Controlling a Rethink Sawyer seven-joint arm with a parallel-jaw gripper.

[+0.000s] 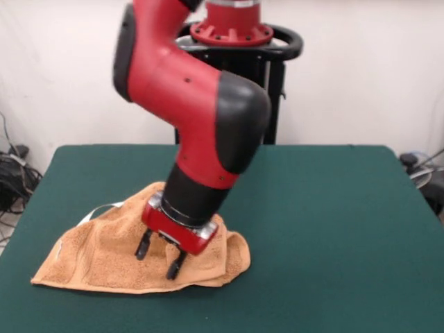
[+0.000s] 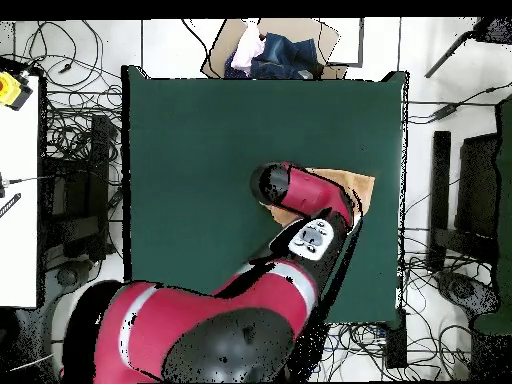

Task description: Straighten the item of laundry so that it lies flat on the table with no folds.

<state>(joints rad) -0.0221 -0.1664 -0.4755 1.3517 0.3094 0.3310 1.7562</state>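
The orange-tan towel (image 1: 94, 260) lies bunched and folded on the green table (image 1: 333, 229), near its front left in the front view. A white label strip (image 1: 104, 208) sticks out at the towel's far edge. My gripper (image 1: 159, 255) is open, with its two black fingers (image 1: 143, 246) spread. It is tilted, and the tips are down at the towel's raised middle-right part. In the overhead view the arm covers most of the towel. Only a tan corner (image 2: 357, 186) shows, near the right edge of the table (image 2: 200, 150), and the gripper is hidden under the arm.
A cardboard box with clothes (image 2: 270, 50) sits just beyond the table's far edge in the overhead view. Cables lie on the floor on both sides. A white side table (image 2: 20, 180) stands at the left. The robot's pedestal (image 1: 239, 41) is behind the table.
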